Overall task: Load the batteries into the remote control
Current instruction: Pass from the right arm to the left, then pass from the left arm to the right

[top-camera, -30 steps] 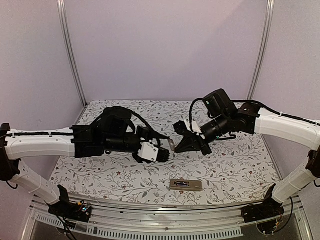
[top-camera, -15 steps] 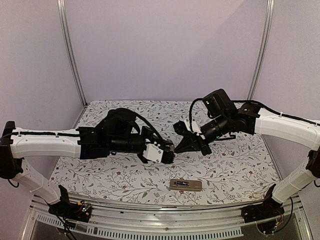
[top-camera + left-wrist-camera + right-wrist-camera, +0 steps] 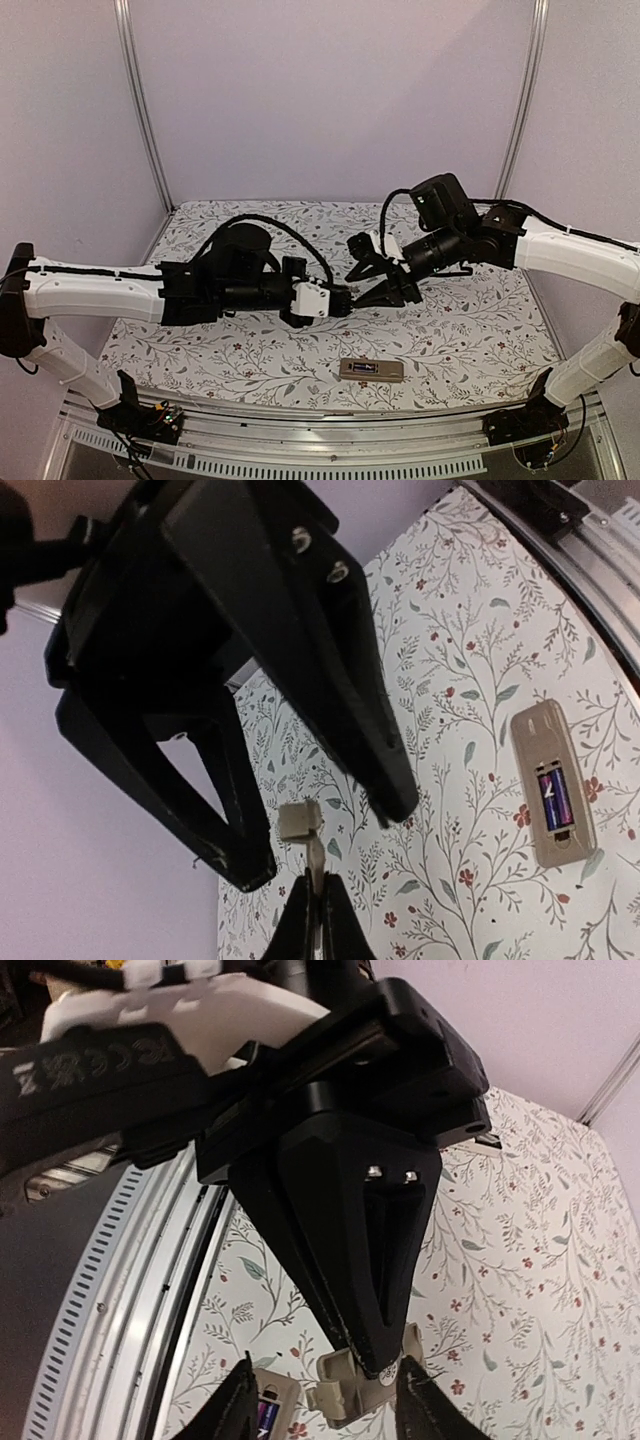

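The bench (image 3: pixel 470 340) wears a white cloth printed with grey-green leafy sprigs and small red flowers. Plain lilac walls (image 3: pixel 330 100) enclose it, with silver metal posts (image 3: pixel 140 100) at the back corners and a slotted aluminium rail (image 3: pixel 330 465) along its near edge.

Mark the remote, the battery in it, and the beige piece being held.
remote (image 3: pixel 535 738), left wrist view, bare upper end.
battery (image 3: pixel 553 797), left wrist view, middle of label.
beige piece (image 3: pixel 299 821), left wrist view, square top end.
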Robot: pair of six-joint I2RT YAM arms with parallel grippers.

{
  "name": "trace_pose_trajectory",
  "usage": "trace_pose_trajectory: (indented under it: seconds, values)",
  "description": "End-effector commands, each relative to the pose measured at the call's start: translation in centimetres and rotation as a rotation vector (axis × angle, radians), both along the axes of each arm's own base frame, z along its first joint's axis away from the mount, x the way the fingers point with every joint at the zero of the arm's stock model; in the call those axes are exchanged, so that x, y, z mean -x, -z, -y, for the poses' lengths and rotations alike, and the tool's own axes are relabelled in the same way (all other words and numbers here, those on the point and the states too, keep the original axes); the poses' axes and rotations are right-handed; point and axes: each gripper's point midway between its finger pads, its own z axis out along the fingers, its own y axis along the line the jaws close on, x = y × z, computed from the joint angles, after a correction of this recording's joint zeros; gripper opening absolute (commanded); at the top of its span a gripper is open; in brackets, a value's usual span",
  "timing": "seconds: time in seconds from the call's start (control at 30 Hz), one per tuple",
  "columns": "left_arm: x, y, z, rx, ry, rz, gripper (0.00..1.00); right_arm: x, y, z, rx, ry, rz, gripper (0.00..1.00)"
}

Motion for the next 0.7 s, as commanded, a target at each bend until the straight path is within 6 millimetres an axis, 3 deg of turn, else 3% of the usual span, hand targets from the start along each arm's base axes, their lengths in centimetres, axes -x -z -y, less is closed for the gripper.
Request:
trace_pose_trajectory:
  seconds: [0.0,0.07,0.13,0.23,0.3,0.4,0.5,0.67]
  values:
    - [-1.0,-3.2,0.1,0.254,-0.154,-0.163,0.00,-1.2,-4.2,0.1,-0.128,0.114,0.084,0.52]
    - [-1.3,-4.9,-0.6,0.405,-0.186,-0.236,0.00,-1.5,-5.7,0.4,-0.209,0.175,0.093,0.58]
    - [-1.6,-6.8,-2.0,0.581,-0.206,-0.341,0.00,-2.0,-8.7,0.9,-0.334,0.249,0.112,0.64]
    - [-1.3,-8.6,-3.6,0.776,-0.158,-0.473,0.00,-3.5,-12.2,1.7,-0.516,0.407,0.044,0.66]
    - [-2.0,-9.7,-4.7,0.893,-0.179,-0.504,0.00,-5.2,-13.3,2.3,-0.580,0.554,-0.064,0.65]
    - [-4.3,-10.3,-6.3,1.048,-0.289,-0.542,0.00,-7.0,-13.1,2.4,-0.664,0.742,-0.208,0.62]
    - [-6.7,-9.9,-7.3,1.133,-0.410,-0.561,0.00,-7.4,-13.3,2.4,-0.751,0.853,-0.225,0.63]
    - [-7.1,-9.9,-7.2,1.161,-0.395,-0.645,0.00,-8.1,-11.6,-0.2,-0.677,0.866,-0.215,0.63]
